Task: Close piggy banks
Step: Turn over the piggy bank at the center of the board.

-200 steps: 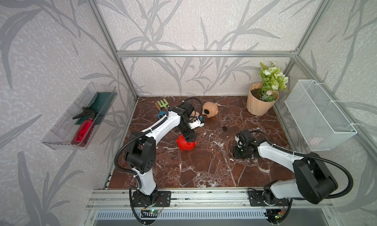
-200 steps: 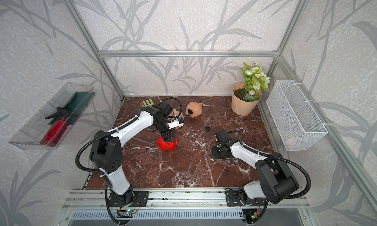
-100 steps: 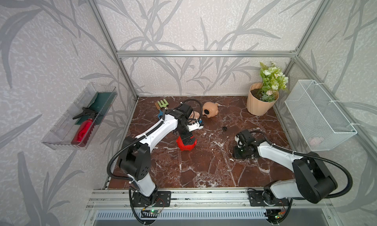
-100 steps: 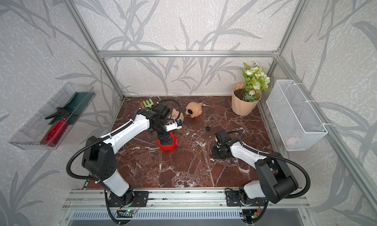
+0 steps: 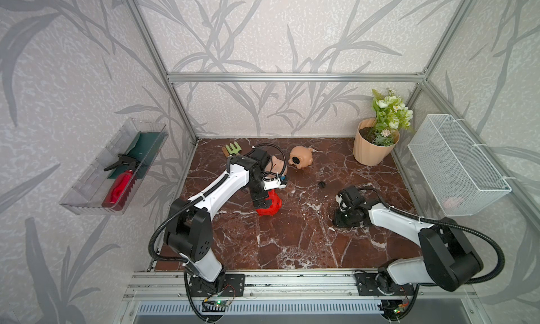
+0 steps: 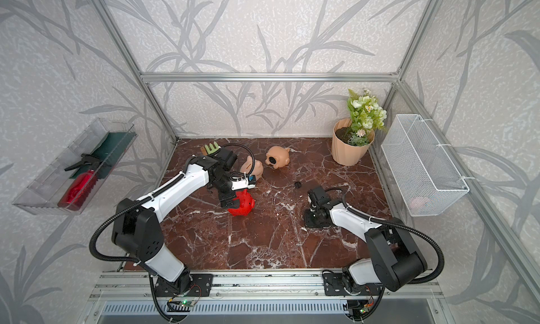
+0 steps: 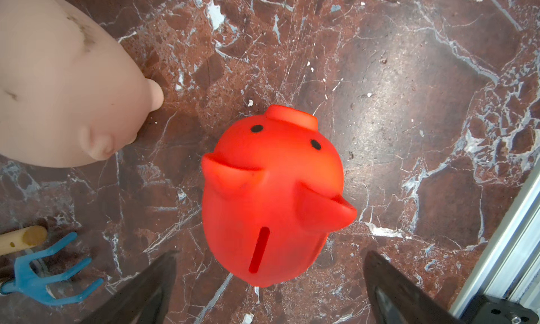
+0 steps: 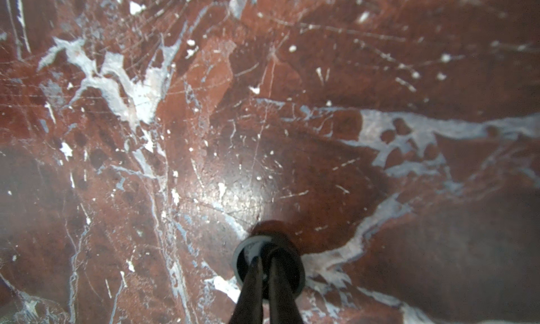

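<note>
The left gripper [image 7: 271,253] hangs over the red piggy bank [image 7: 271,196] with its jaws spread wide, one on either side of the pig's rear and neither touching it. The pig stands upright on the marble tabletop [image 5: 292,234], left of centre, coin slot facing up. The right gripper [image 8: 266,258] sits low over the marble right of centre, its fingers pinched together on a black plug [image 8: 242,258]. A second plug [image 5: 321,184] lies loose just beyond it, toward the far side. Behind the left arm, one peach piggy bank [image 6: 252,167] is partly hidden. The other peach piggy bank [image 5: 301,158] lies on its side just to its right, dark belly hole showing. A flower pot [image 5: 372,145] stands in the far right corner.
</note>
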